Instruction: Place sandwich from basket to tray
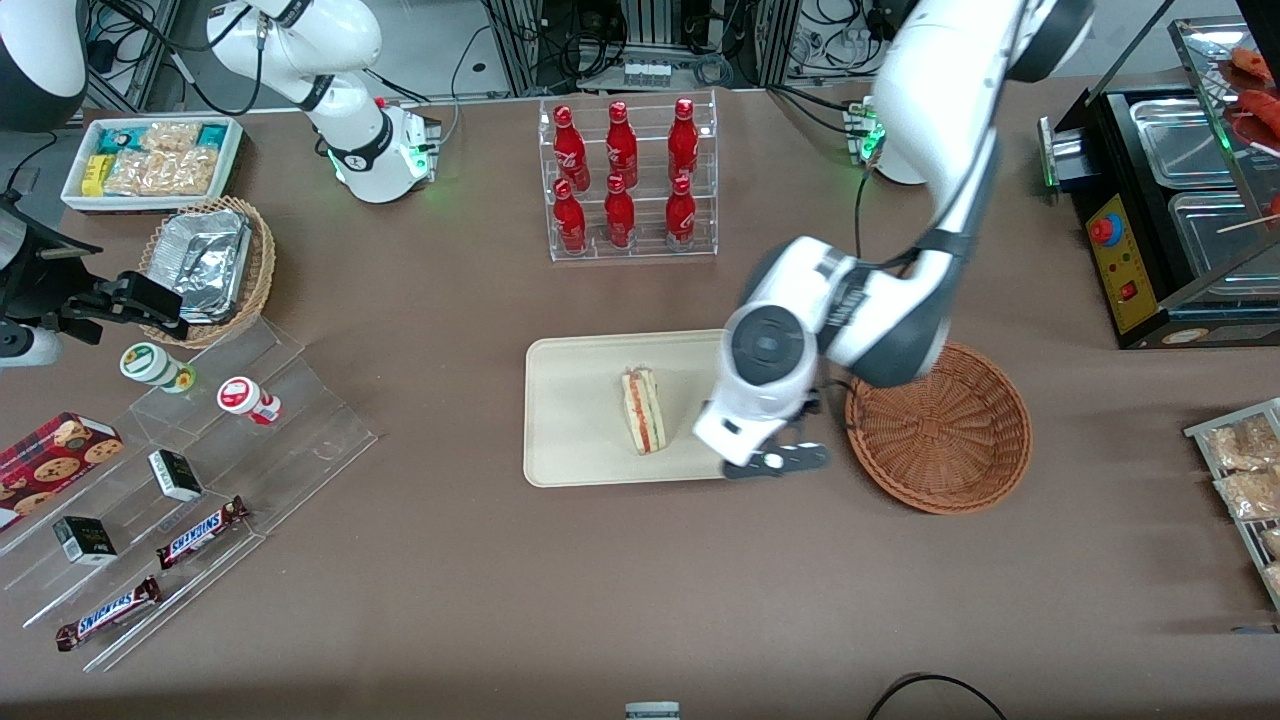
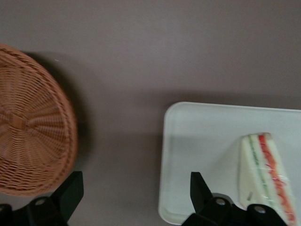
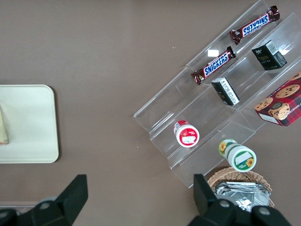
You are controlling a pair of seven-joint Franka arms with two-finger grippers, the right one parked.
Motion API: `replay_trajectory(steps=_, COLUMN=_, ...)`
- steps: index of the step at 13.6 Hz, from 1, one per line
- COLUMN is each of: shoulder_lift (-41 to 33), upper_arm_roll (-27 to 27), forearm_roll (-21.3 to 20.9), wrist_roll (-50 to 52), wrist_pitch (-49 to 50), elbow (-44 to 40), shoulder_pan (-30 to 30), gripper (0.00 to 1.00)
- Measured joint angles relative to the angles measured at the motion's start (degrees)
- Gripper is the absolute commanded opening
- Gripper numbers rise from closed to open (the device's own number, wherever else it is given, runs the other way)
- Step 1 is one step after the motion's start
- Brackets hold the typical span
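Observation:
The sandwich [image 1: 643,410] [image 2: 265,174], a pale triangular wedge with red filling along its cut edge, lies on the cream tray [image 1: 575,410] [image 2: 207,136] near its middle. The reddish-brown wicker basket [image 1: 940,425] [image 2: 28,141] stands beside the tray toward the working arm's end, with nothing in it that I can see. My gripper [image 1: 770,455] [image 2: 136,188] hovers open over the tray's edge and the strip of table between tray and basket. Nothing is between its black fingers [image 2: 202,190], and the sandwich sits apart from them.
A clear rack of red bottles [image 1: 625,180] stands farther from the front camera than the tray. A stepped acrylic shelf [image 1: 200,480] with snacks, a tan basket of foil containers [image 1: 205,265] and a white snack box [image 1: 150,160] lie toward the parked arm's end. A food warmer [image 1: 1180,200] is at the working arm's end.

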State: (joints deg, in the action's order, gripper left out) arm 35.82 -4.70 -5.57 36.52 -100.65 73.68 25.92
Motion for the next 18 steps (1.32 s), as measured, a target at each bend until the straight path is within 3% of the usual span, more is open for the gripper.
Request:
replay_trajectory(steps=10, shoulder_lift=-20.54, upper_arm_roll=0.11, forearm_roll=3.27, wrist_roll=-27.14, wrist_pitch=0.01, elbow=19.31, shoulder_pan=-17.48, gripper=1.00)
replay_trajectory(steps=18, shoulder_lift=-33.00, upper_arm_roll=0.14, forearm_roll=3.35, wrist_roll=-38.11, wrist_pitch=12.21, elbow=21.21, shoulder_pan=-24.89, gripper=1.00)
